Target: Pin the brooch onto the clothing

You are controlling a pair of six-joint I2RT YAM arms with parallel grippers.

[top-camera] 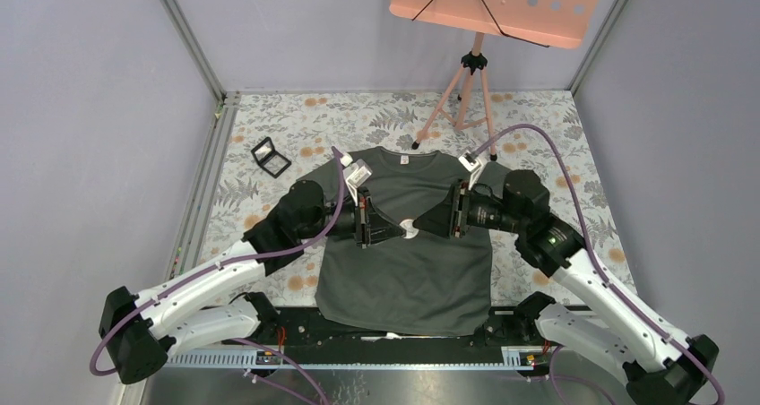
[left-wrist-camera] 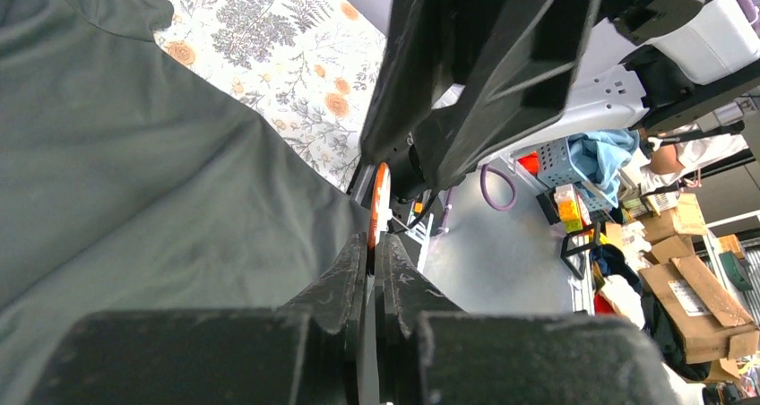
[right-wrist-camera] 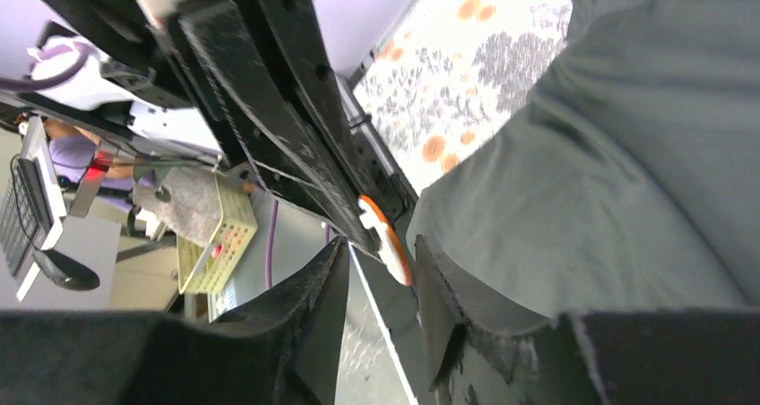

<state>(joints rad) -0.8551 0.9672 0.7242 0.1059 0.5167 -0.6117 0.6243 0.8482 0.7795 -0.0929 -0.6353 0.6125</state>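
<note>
A dark grey-green short-sleeved T-shirt [top-camera: 403, 280] lies flat, neck away from the robot, on a surface covered in floral-patterned cloth [top-camera: 296, 123]. Both robot arms reach in from the sides and meet tip to tip above the shirt's chest.

The small round orange-brown brooch with a pale face [right-wrist-camera: 384, 236] is in the air between them, not on the cloth. The left fingers [left-wrist-camera: 345, 284] are pressed together and pinch the brooch by its rim, so it lies about level at their tips. The right fingers [right-wrist-camera: 327, 288] stand apart with a clear gap. The brooch sits just at the mouth of that gap and they do not grip it.

In both wrist views the shirt fabric is below and beside the brooch, well away from it and not touching it. Whether the pin at the back is open cannot be told.

A small black square case [top-camera: 271, 157] lies open on the surface, beyond the shirt's left sleeve. A pink perforated panel on a tripod [top-camera: 488, 6] stands at the far edge.

Judged from this, the brooch has been picked up and brought over the chest. The pinning itself is not yet done: passing the pin through the cloth and closing it remain.
</note>
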